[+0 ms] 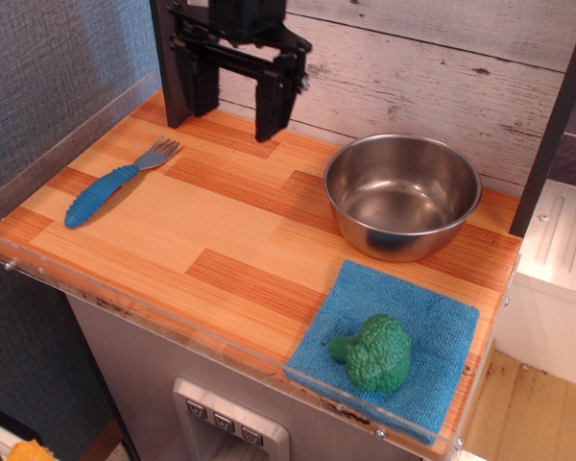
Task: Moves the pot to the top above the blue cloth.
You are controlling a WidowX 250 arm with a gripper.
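The pot (403, 195), a shiny steel bowl, stands upright and empty on the wooden counter at the back right. The blue cloth (389, 346) lies flat just in front of it at the front right corner, with a green broccoli toy (374, 352) on it. My black gripper (236, 120) hangs open and empty over the back left of the counter, well left of the pot, its two fingers pointing down and spread apart.
A blue-handled fork (115, 182) lies at the left of the wooden counter (221, 240). A dark post (176, 58) stands at the back left, another at the right (552, 125). A clear plastic lip (125, 305) rims the counter's front and left.
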